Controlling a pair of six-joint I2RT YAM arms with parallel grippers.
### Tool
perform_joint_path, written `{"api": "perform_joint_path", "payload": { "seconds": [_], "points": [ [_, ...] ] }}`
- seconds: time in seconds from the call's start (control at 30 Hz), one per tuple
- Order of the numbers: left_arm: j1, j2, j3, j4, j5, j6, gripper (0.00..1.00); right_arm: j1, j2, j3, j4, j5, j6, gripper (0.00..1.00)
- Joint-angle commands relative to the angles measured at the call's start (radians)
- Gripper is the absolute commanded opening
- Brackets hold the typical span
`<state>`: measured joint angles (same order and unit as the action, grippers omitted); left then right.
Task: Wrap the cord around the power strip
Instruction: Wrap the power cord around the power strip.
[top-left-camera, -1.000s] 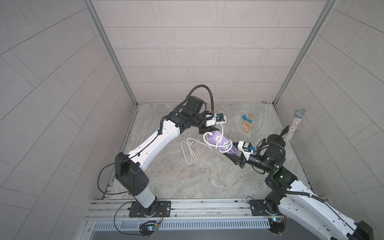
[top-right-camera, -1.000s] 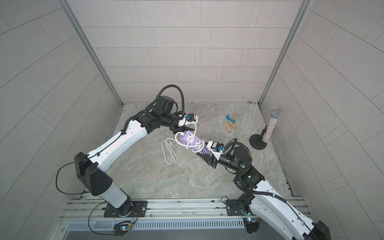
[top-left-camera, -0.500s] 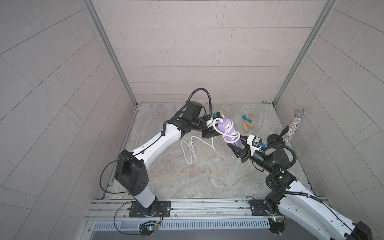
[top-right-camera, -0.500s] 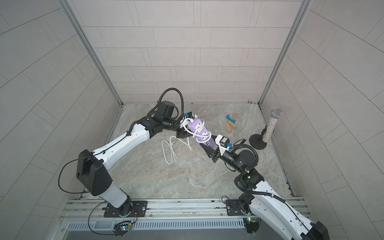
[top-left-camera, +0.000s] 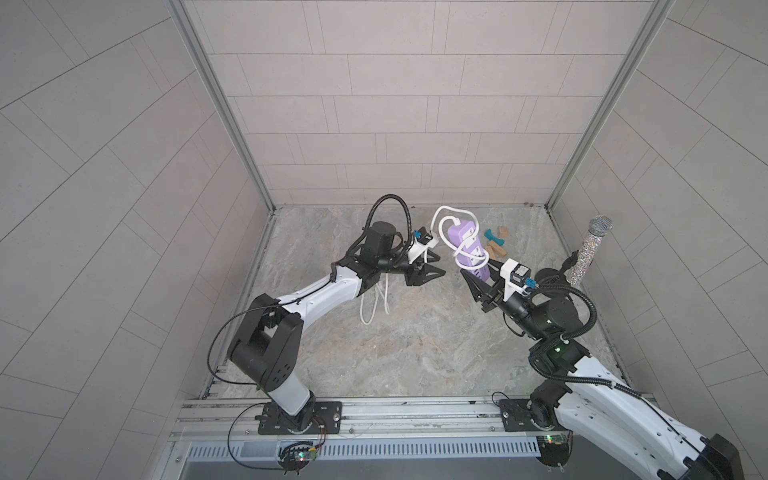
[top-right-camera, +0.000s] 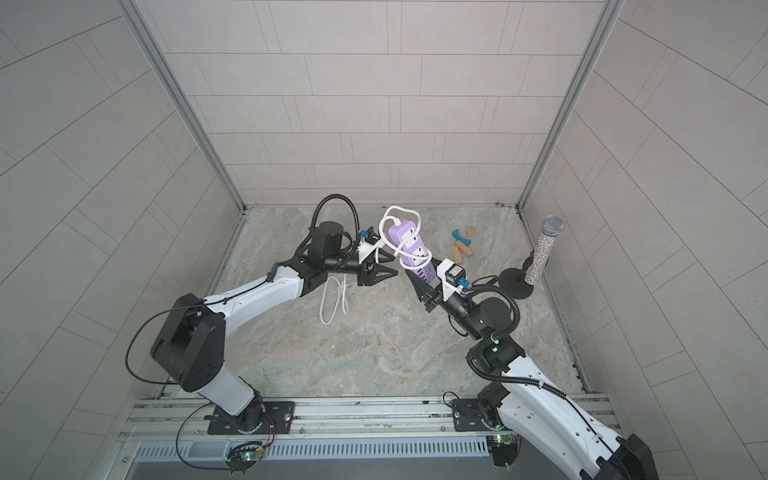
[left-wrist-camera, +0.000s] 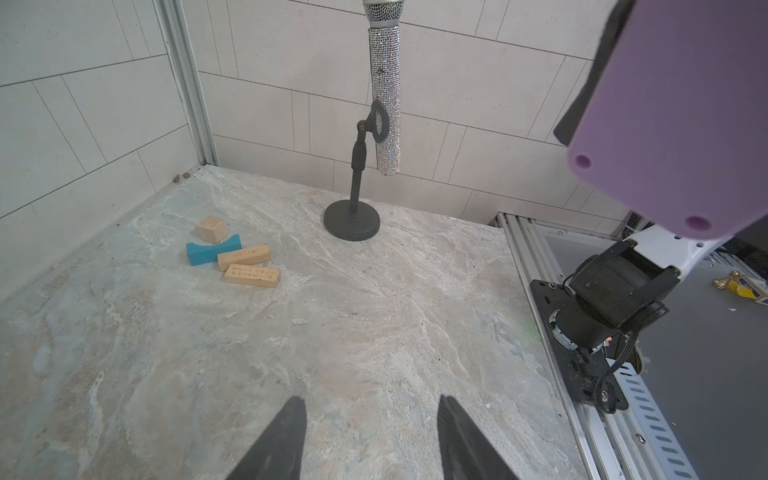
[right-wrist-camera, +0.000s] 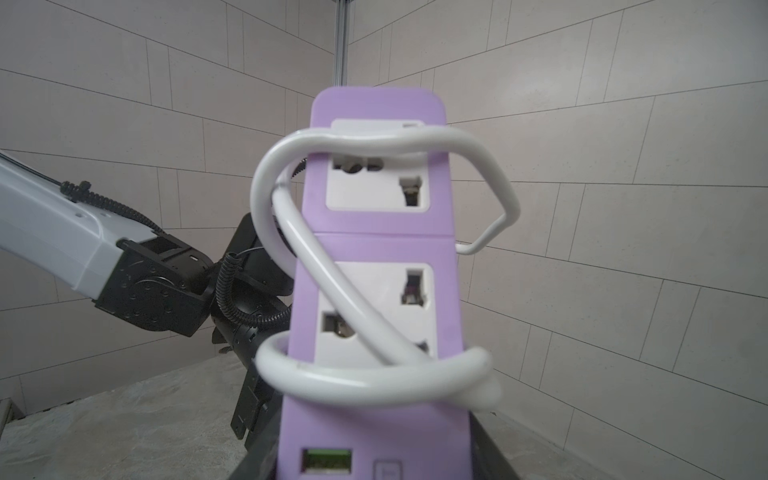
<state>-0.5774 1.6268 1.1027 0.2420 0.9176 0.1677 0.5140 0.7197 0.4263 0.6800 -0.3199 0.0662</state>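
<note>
Partly wrapped: two loose turns on, a tail left over

The table lies well below both end effectors, which face each other in the air, near but not touching. The right end effector is clenched on the USB end of the power strip. The lilac block therefore stands out beyond its jaws, tilted up and clear of the table. The left end effector is released: its jaws stand apart with nothing between them, near the strip.

The cord makes what looks like two slack turns round the block, with one diagonal crossing over the sockets (none of it lies snug). From there it seems to drop past the left end effector to a slack tail looped on the table beneath that arm's wrist. I cannot make out the plug.

I judge the job to be around half done. The first turns are on; what is left is to pick the tail up, wind it round and draw the loops tight.
</note>
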Motion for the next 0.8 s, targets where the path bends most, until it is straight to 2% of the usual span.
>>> {"api": "perform_joint_path", "payload": {
  "seconds": [0.0, 0.1, 0.17, 0.33, 0.43, 0.57, 0.77],
  "points": [
    [0.002, -0.031, -0.044, 0.113, -0.021, -0.034, 0.54, -0.010, -0.005, 0.050, 0.118, 0.055, 0.007, 0.00],
    [0.002, -0.041, -0.081, 0.128, -0.045, -0.023, 0.52, -0.020, -0.003, 0.061, 0.108, 0.102, 0.010, 0.00],
    [0.002, -0.048, -0.101, 0.137, -0.056, -0.016, 0.47, -0.025, -0.002, 0.065, 0.100, 0.145, 0.009, 0.00],
    [-0.004, -0.070, -0.111, 0.076, -0.057, 0.030, 0.12, -0.043, 0.009, 0.083, 0.066, 0.259, -0.009, 0.00],
    [-0.015, -0.091, -0.096, -0.032, -0.052, 0.102, 0.02, -0.057, 0.022, 0.113, 0.001, 0.328, -0.039, 0.00],
    [-0.044, -0.132, -0.070, -0.228, -0.078, 0.245, 0.00, -0.098, 0.032, 0.143, -0.072, 0.421, -0.093, 0.00],
    [-0.093, -0.176, -0.022, -0.459, -0.120, 0.393, 0.00, -0.277, 0.056, 0.214, -0.192, 0.411, -0.052, 0.00]
  ]
}}
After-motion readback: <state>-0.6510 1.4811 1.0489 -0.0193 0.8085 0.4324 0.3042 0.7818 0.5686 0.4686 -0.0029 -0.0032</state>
